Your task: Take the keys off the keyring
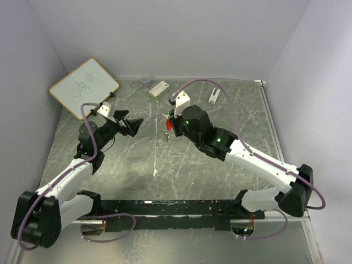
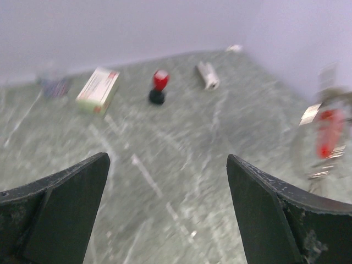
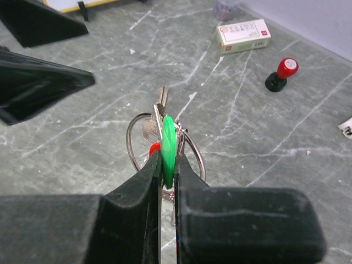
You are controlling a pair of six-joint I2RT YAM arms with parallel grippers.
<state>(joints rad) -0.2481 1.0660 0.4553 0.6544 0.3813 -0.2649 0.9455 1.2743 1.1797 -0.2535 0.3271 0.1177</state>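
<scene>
While left claw (image 1: 133, 125) gapes empty, keys (image 1: 168, 128) hang at its 3 o'clock: right claw (image 3: 165, 160) clamped on green key (image 3: 168, 137), red key (image 3: 154, 149) and ring (image 3: 131, 144) dangling beside. Nothing off ring yet, both keys left to strip.

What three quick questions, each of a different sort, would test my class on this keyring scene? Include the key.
1. True or false: the left gripper is open and holds nothing.
2. What does the right gripper pinch? A) the box B) the green key C) the red-capped stamp
3. Fill in: on the keyring, beside the green key, hangs a second key with a ___ head.
Key: 1 true; 2 B; 3 red.
</scene>
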